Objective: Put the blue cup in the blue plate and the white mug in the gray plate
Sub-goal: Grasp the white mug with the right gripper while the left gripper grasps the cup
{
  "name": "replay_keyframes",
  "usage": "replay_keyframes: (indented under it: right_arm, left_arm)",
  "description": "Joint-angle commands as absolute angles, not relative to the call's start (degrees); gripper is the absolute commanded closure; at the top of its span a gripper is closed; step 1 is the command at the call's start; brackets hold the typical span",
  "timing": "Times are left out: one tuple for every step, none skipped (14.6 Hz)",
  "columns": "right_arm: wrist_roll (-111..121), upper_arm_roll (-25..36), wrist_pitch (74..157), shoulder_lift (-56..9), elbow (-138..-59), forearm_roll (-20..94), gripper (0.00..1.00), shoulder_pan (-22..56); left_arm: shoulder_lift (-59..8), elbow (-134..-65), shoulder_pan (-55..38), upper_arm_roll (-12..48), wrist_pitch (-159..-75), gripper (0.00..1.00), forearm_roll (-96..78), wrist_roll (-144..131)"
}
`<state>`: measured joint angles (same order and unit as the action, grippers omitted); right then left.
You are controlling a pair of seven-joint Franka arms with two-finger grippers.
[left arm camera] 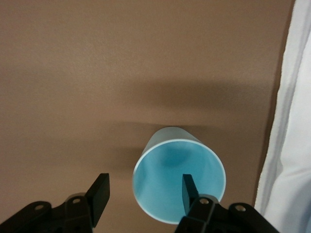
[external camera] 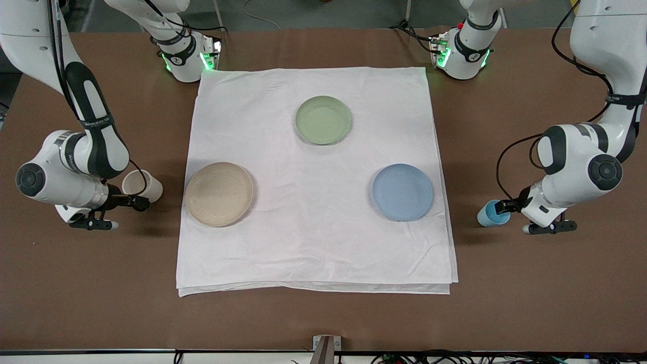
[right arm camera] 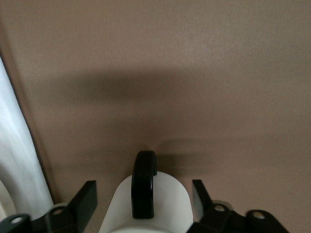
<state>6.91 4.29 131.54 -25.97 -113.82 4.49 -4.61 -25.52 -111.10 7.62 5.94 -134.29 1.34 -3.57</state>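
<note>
The blue cup stands on the brown table beside the white cloth, at the left arm's end. My left gripper is open at its rim. In the left wrist view, one finger is inside the cup and the other finger is outside it. The white mug is on the table at the right arm's end. My right gripper is open around it. In the right wrist view, the fingers flank the mug, with small gaps. The blue plate and the gray plate lie empty on the cloth.
A white cloth covers the middle of the brown table. A pale green plate lies on it nearer to the arm bases. The cloth's edge shows in the left wrist view and in the right wrist view.
</note>
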Motion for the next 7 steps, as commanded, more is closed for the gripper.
replay_keyframes:
  right_arm:
    - [6.3, 3.8, 131.7, -22.9, -117.3, 5.3, 0.66, -5.0]
    - [6.3, 3.8, 131.2, -22.8, -117.2, 5.3, 0.89, -4.9]
    - [6.3, 3.8, 130.5, -22.6, -116.6, 5.3, 0.98, -4.9]
    - [6.2, 3.8, 130.1, -22.4, -115.8, 5.3, 1.00, -4.7]
    - [5.8, 3.6, 128.4, -22.1, -114.2, 5.3, 1.00, -4.4]
    - [4.2, 3.3, 125.3, -21.8, -111.9, 5.3, 1.00, -4.1]
    - [0.9, 3.3, 121.9, -21.4, -109.7, 5.3, 1.00, -2.7]
  left_arm:
    - [-26.7, -110.7, 7.6, 6.1, -135.4, 0.67, 2.5, -4.9]
    - [-26.7, -110.7, 7.6, 6.1, -135.4, 0.83, 2.5, -5.0]
    - [-26.6, -110.7, 7.6, 6.1, -135.4, 0.93, 2.5, -5.0]
    - [-26.1, -110.7, 7.5, 6.2, -134.9, 1.00, 2.5, -5.1]
    - [-24.8, -110.7, 7.3, 6.4, -134.0, 1.00, 2.5, -5.0]
    - [-23.0, -110.7, 7.2, 6.6, -131.9, 1.00, 2.5, -5.0]
    - [-21.2, -110.6, 7.0, 7.3, -129.1, 1.00, 2.5, -5.0]
